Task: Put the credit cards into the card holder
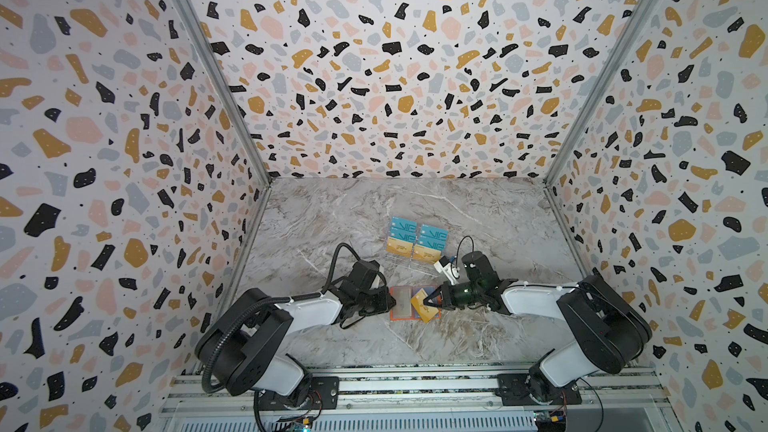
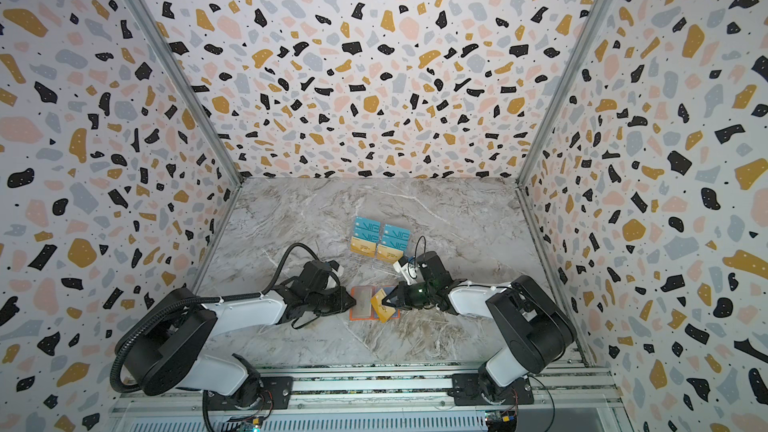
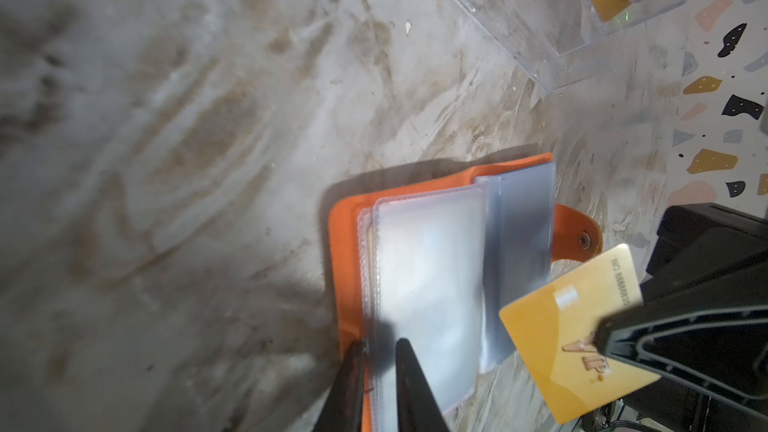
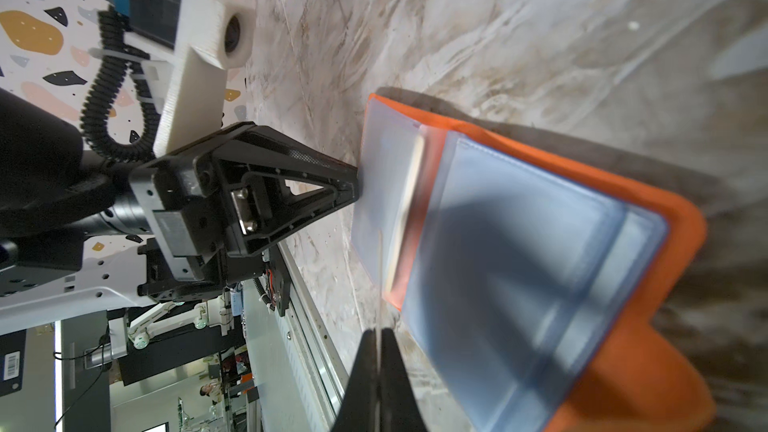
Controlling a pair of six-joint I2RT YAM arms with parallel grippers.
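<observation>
**A:** One card in play, where's it at?
**B:** Gold card [image 1: 423,306], pinched by the right gripper [image 4: 378,336], jaws closed flat on its edge. It's tilted, over the 3 o'clock half of the holder [image 1: 392,317] in both top views. Can't tell if it's touching a sleeve.
**A:** Holder itself?
**B:** Lying open on the table [image 1: 332,222], just 6 o'clock of table centre. Orange cover down, clear sleeves [image 3: 428,284] up. Snap tab [image 3: 582,238] sticks out on the right gripper's side.
**A:** Other arm?
**B:** Left gripper [image 3: 379,349] is at the holder's 9 o'clock edge. Jaws narrow, one finger each side of the sleeve stack, nipping it there.
**A:** Rest of the cards?
**B:** In the clear stand [image 1: 419,265], approx 12 o'clock from the holder, near but apart. Teal cards [image 1: 404,227] in the back rows, gold cards [image 1: 398,246] in the front row. Stand's front lip is just beside the right arm's wrist.
</observation>
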